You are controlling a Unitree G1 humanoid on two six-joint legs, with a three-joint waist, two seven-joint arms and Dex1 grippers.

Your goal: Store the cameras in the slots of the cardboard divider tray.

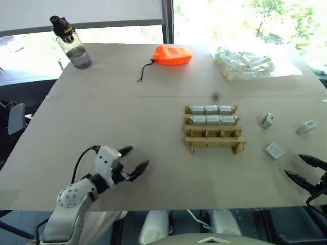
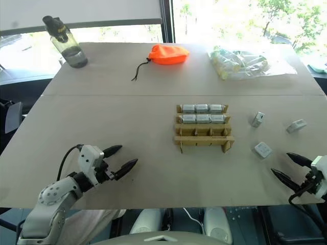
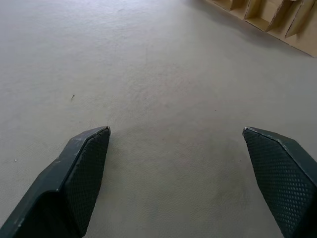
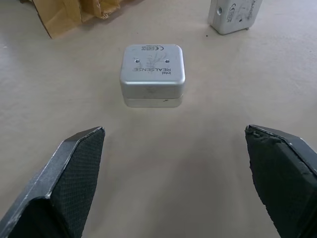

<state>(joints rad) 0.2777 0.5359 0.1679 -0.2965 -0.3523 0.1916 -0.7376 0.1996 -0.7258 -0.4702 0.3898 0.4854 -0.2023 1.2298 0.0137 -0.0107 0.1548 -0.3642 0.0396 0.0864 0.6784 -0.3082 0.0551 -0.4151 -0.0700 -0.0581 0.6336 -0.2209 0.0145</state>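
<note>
- The cardboard divider tray (image 1: 214, 129) sits mid-tabletop; its two far rows hold six cameras (image 1: 211, 109).
- Three loose cameras lie right of it; the nearest camera (image 4: 152, 74) reads "intel REALSENSE".
- Right pincer (image 2: 291, 167) hovers released near it; the far camera's print is partly readable.
- Left pincer (image 1: 137, 160) hovers released, near-left.

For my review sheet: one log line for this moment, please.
tray: six cameras stored | loose cameras: three | left end effector: open | right end effector: open

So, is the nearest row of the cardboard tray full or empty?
Empty: the nearest row of the cardboard divider tray shows bare compartments, while silver cameras fill both farther rows.
</note>
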